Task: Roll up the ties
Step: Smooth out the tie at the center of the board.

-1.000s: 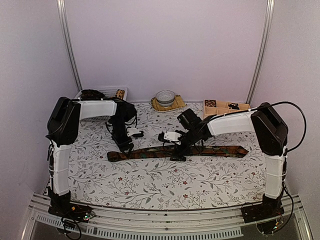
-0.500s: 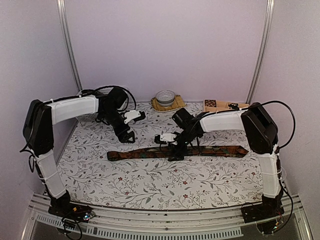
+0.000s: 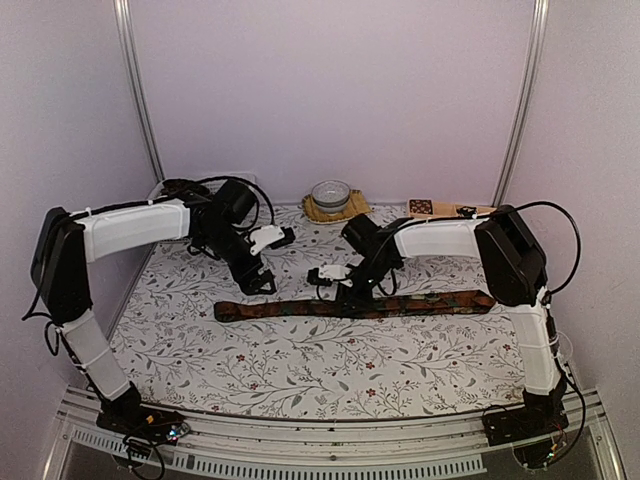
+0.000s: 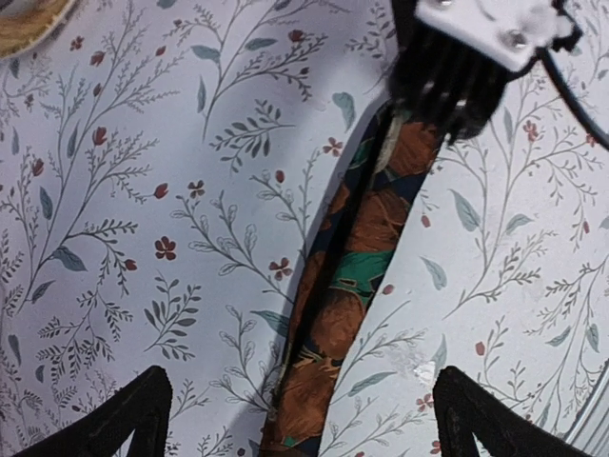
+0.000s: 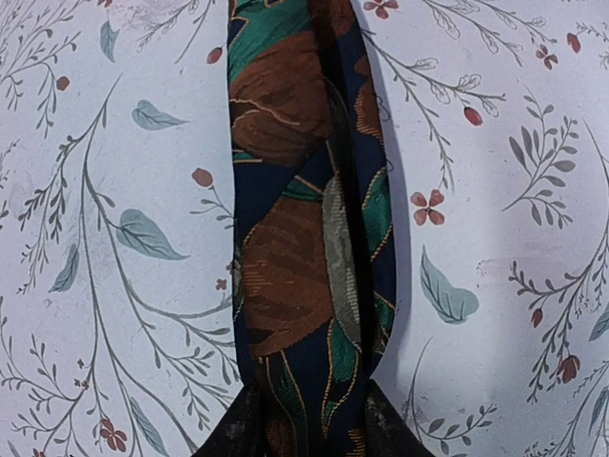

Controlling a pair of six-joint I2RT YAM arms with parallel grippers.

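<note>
A: How far is the rolling?

B: Not begun, I judge. The tie (image 3: 420, 302) lies flat and at full length across the table (image 3: 300, 370), with no turn at either end.

A: And the grippers?

B: The right gripper (image 3: 348, 292) is closed on the tie near its middle, one finger at each edge. The left gripper (image 3: 262, 284) hangs above the left part, jaws wide apart, holding nothing. All the rolling is left to do

top view high behind, looking down on whole table (image 3: 300, 365), both wrist views close, facing down, sharing the tie (image 5: 304, 238)
</note>
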